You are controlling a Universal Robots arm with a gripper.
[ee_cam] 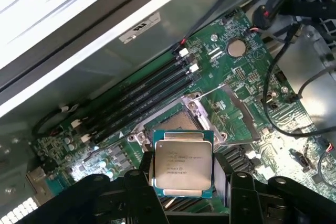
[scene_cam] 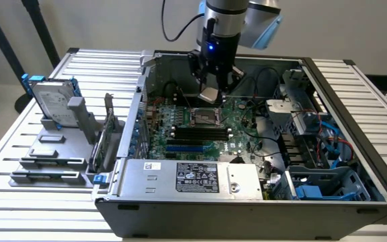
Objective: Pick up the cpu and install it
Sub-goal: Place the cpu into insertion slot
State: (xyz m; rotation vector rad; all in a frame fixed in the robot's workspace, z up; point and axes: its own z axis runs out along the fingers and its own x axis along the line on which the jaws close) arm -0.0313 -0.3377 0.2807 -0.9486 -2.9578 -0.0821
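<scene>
The cpu (ee_cam: 182,164) is a flat square chip with a silver metal top and teal-green rim. My gripper (ee_cam: 184,182) is shut on it, one black finger on each side edge. In the exterior view the cpu (scene_cam: 209,94) hangs tilted under the gripper (scene_cam: 211,89), a little above the green motherboard (scene_cam: 237,132) inside the open computer case. Just beyond the chip lies the open cpu socket (ee_cam: 184,116) with its metal frame lifted; in the exterior view the socket (scene_cam: 205,117) sits right below the chip.
Black memory sticks (ee_cam: 142,95) lie beside the socket. Black cables (ee_cam: 283,93) loop over the board near a coin battery (ee_cam: 236,48). Case walls (scene_cam: 247,204) surround the board. A hard drive in a blue frame (scene_cam: 54,101) stands on a grey fixture at the exterior view's left.
</scene>
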